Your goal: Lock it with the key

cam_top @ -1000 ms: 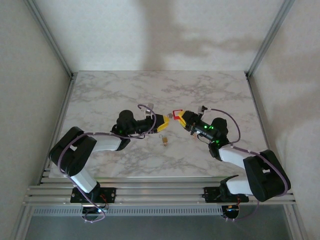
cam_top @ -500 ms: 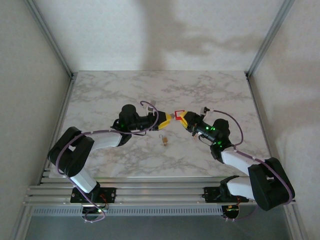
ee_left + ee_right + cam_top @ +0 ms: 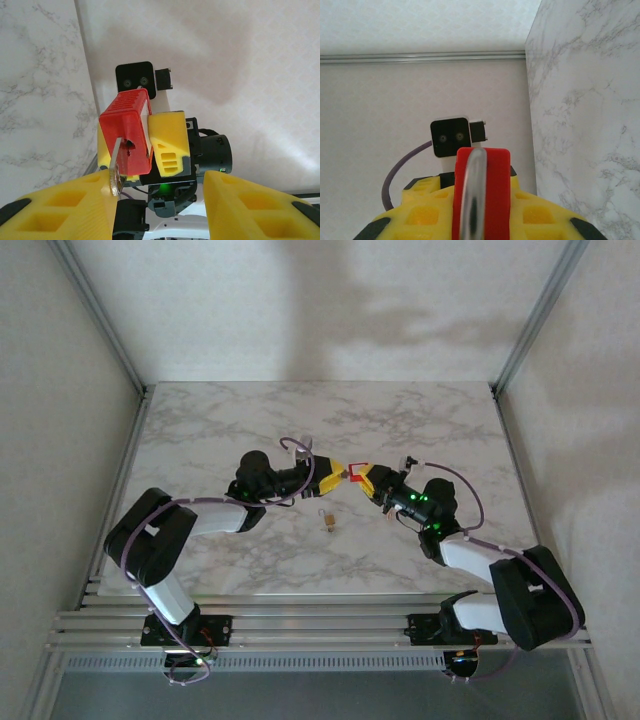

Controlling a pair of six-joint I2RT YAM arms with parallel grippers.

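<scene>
Step in hand: key work at the padlock, done in the air at centre frame of the top view, above the marble table (image 3: 450, 430).

- Right gripper (image 3: 363, 476): jaws pinch the red padlock (image 3: 127, 132) by its body. In the right wrist view the silver shackle (image 3: 471, 195) faces the camera.
- Key (image 3: 115, 169): sits in the bottom of the padlock, with its head hanging at lower left of the left wrist view.
- Left gripper (image 3: 338, 472): jaws spread to either side of the key. The key head lies just beside one finger (image 3: 60, 210); the other stands well apart, so nothing is pinched.
- Small brass padlock (image 3: 327, 520) lies on the table below the grippers, its shackle up.

Judgement: key seated, turn not yet done. Next move: close squarely on the key head, then rotate the wrist while the right arm holds the padlock steady. Whether the shackle is fully home I cannot tell.
</scene>
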